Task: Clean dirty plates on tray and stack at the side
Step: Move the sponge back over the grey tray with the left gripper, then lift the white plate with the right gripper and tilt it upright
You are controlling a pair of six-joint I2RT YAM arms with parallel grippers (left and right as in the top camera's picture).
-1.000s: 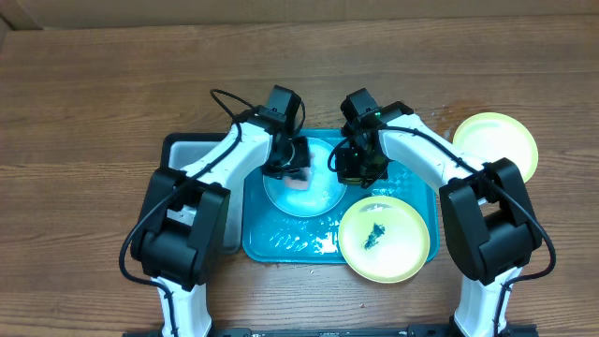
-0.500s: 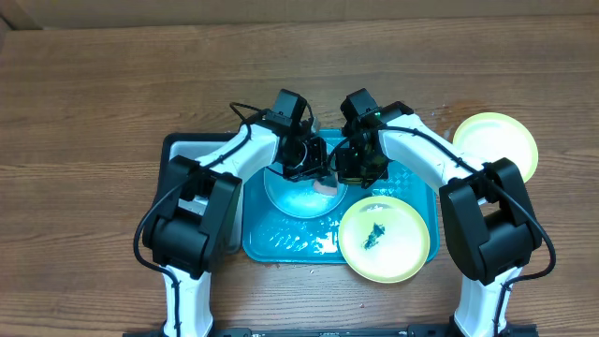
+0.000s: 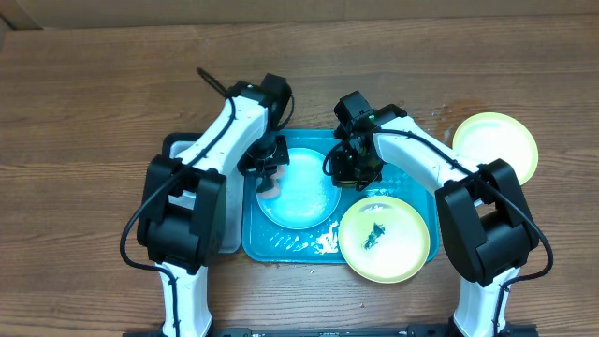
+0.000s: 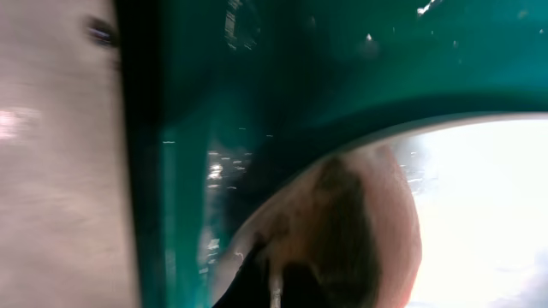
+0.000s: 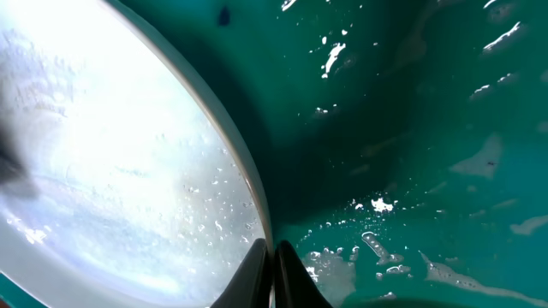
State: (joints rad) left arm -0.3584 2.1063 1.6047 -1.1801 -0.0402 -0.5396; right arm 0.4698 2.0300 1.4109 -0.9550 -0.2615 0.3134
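Observation:
A pale blue plate (image 3: 299, 190) lies wet in the teal tray (image 3: 281, 241). My right gripper (image 3: 344, 171) is shut on the plate's right rim (image 5: 248, 184), one finger on each side of it (image 5: 272, 257). My left gripper (image 3: 269, 176) is shut on a pink, stained sponge (image 4: 351, 222) that rests on the plate's left edge (image 4: 479, 197). A yellow-green plate with dark food scraps (image 3: 384, 239) lies at the tray's front right corner. Another yellow-green plate (image 3: 496, 142) lies on the table at the far right.
A dark tray with a grey inside (image 3: 187, 150) sits left of the teal tray, partly under my left arm. Water and foam lie on the teal tray's floor (image 5: 411, 214). Bare wooden table surrounds the trays.
My left gripper has swept the sponge from the plate's right side across to its left edge. My right gripper has kept its hold on the plate's rim.

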